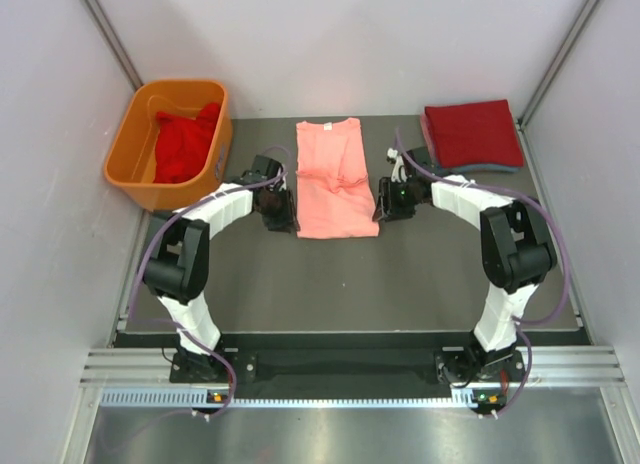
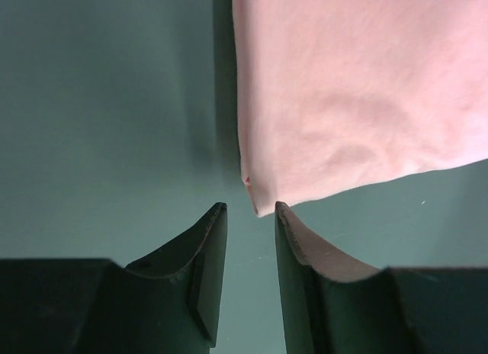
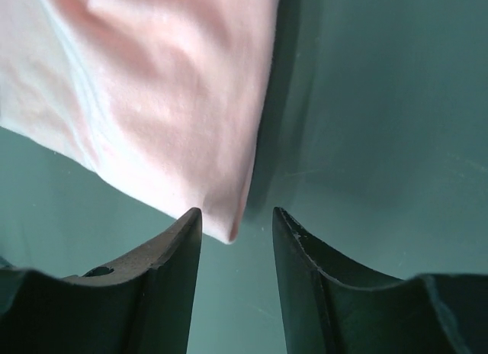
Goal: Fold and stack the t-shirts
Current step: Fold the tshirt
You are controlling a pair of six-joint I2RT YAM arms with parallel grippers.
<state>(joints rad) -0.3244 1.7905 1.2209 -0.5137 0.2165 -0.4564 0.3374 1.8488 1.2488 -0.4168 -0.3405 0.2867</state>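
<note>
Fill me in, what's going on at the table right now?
Both arms are working the salmon-pink t-shirt, which lies folded into a long strip mid-table. The left gripper and right gripper each sit at one of its near corners, jaws open, with the corner right at the mouth and not yet pinched. A stack of folded red t-shirts sits at the far right, and crumpled red t-shirts lie in the orange tub at the far left.

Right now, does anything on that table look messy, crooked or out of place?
Nothing is spilled or damaged. The salmon-pink t-shirt is bunched across its middle rather than flat, and a red t-shirt lies crumpled in the orange tub. The folded red stack looks tidy.
</note>
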